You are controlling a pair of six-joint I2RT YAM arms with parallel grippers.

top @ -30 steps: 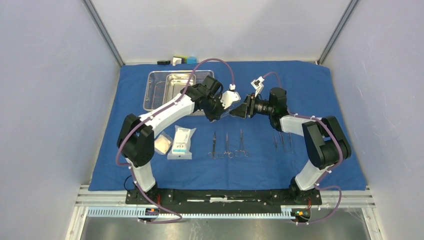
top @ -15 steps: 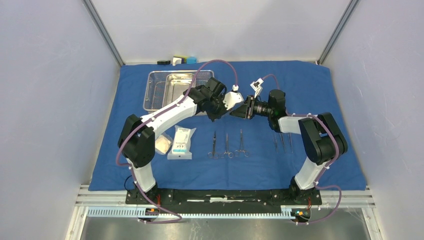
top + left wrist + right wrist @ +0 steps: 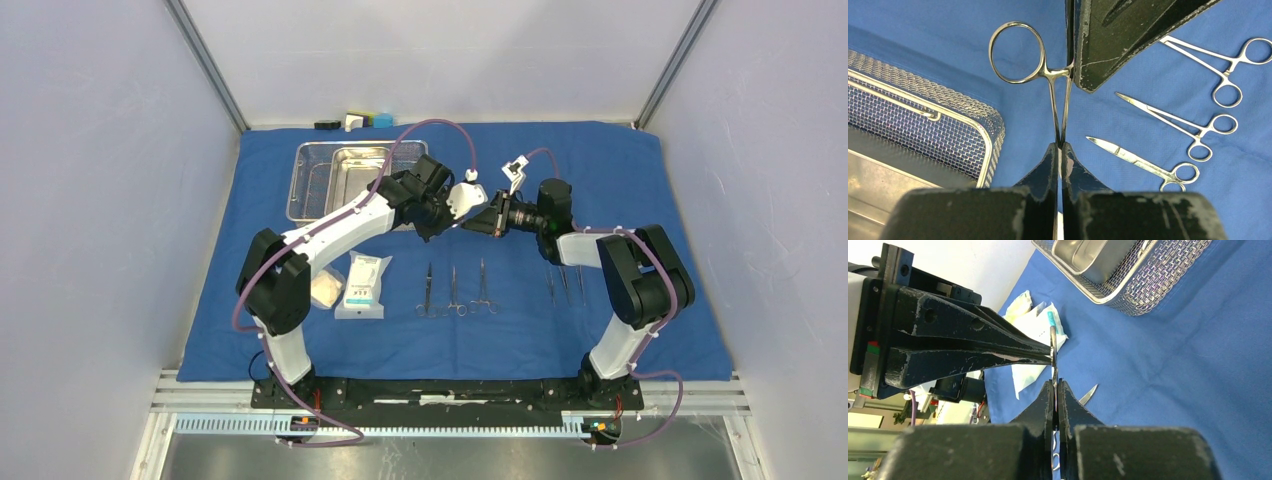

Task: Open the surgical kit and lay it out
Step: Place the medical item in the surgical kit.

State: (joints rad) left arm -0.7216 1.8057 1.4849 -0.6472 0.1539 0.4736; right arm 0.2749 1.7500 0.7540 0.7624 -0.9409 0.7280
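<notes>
Both claws are clamped on one slim steel instrument (image 3: 1058,107), held in the air over the blue cloth (image 3: 620,170) just right of the wire-mesh basket (image 3: 300,185). The left claw (image 3: 1060,148) pinches it near the hinge, and the right claw (image 3: 1055,383) grips the handle end (one finger ring stands free beside it). The steel pan (image 3: 362,165) sits inside the basket. Nearer the arm bases than the basket lie the white packets (image 3: 362,285), and to their right is a row of instruments (image 3: 455,290) flat on the cloth.
</notes>
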